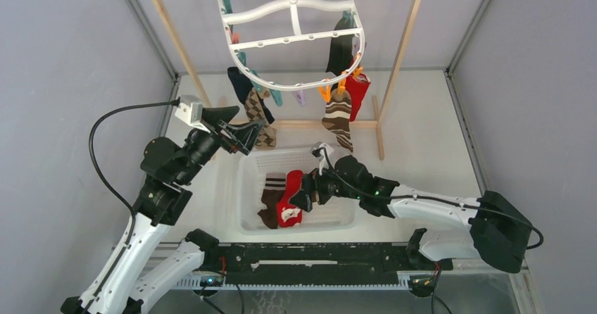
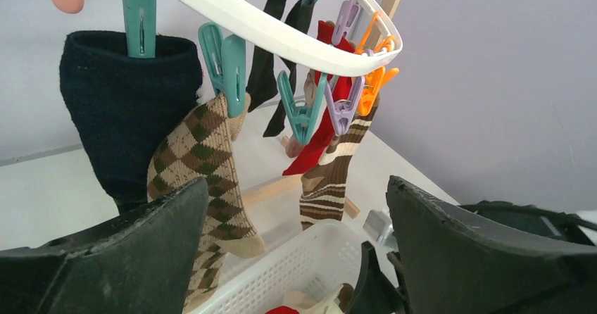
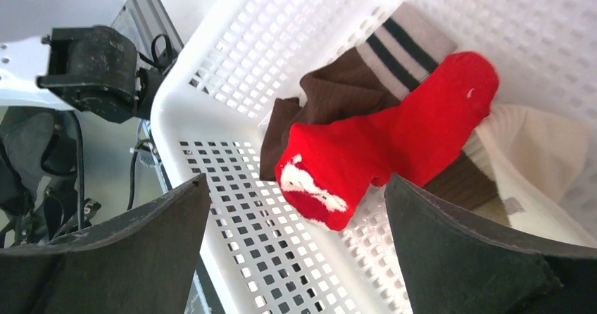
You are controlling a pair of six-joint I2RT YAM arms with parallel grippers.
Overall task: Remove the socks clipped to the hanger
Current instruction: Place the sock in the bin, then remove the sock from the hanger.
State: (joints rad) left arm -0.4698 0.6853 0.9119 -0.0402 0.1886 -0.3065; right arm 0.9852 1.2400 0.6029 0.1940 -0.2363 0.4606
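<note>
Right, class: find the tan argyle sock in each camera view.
Top external: the argyle sock hangs left of centre, above the white basket's far-left corner.
Left wrist: left of centre, under a teal clip.
Right wrist: not in it.
Shared landmark: the white basket, in all three.

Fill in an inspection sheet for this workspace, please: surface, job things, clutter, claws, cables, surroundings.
Surface: white table, carrying basket and wooden rack.
Job's things: hanger on the rack; navy sock, argyle sock, black sock, hanging red sock and striped sock clipped on; loose red sock and brown sock in basket.
Clutter: nothing seen.
Claws: left claw open, near argyle sock; right claw open, over basket.
Cables: black cable loops wide, left side.
Surroundings: grey walls.
</note>
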